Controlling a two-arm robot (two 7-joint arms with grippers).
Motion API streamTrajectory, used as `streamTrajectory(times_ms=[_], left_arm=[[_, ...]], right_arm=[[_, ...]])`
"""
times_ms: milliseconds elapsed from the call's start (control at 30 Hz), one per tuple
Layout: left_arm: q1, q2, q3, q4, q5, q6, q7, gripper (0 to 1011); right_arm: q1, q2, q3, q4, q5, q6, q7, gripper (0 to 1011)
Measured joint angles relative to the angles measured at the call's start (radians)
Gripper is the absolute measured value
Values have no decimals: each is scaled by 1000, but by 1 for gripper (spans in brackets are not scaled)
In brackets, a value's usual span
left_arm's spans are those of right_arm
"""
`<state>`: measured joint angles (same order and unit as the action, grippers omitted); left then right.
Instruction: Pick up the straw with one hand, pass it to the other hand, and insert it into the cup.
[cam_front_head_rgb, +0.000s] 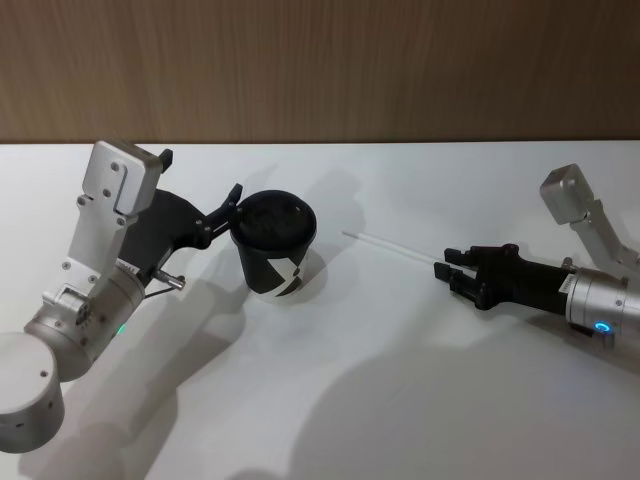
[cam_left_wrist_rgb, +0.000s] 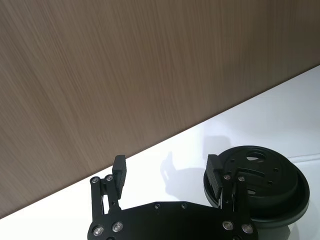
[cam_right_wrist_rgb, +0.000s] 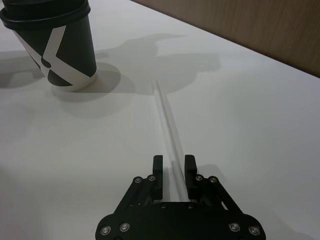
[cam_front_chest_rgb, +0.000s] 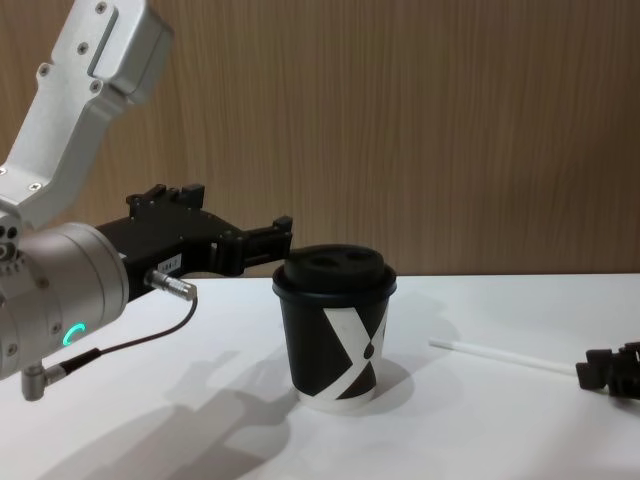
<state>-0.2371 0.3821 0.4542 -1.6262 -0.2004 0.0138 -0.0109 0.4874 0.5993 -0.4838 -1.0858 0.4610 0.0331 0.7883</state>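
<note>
The cup (cam_front_head_rgb: 275, 262), black with a white X mark and a domed black lid, stands upright left of the table's middle, also seen in the chest view (cam_front_chest_rgb: 335, 340). The white straw (cam_front_head_rgb: 390, 248) lies low over the table to the cup's right, its far tip pointing toward the cup. My right gripper (cam_front_head_rgb: 447, 270) is closing on the straw's near end; the straw (cam_right_wrist_rgb: 167, 120) runs out from between the fingers (cam_right_wrist_rgb: 190, 169). My left gripper (cam_left_wrist_rgb: 167, 172) is open at lid height just left of the cup, one finger beside the lid's (cam_left_wrist_rgb: 260, 180) rim, nothing between the fingers.
The white table (cam_front_head_rgb: 400, 400) stretches bare in front of the cup and between the arms. A wood-panelled wall (cam_front_head_rgb: 320, 70) closes off the table's back edge just behind the cup and the left gripper.
</note>
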Motion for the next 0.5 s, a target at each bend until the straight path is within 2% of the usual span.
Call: streamTrajectory(times_ms=[233,500], left_arm=[[0,0,0,0,0,0,0,1003],[0,0,0,0,0,0,0,1003]], right_arm=[[-3,7,-6,-5,4,1,5,90],[-5,12,-8,-10,12,2,8,11]])
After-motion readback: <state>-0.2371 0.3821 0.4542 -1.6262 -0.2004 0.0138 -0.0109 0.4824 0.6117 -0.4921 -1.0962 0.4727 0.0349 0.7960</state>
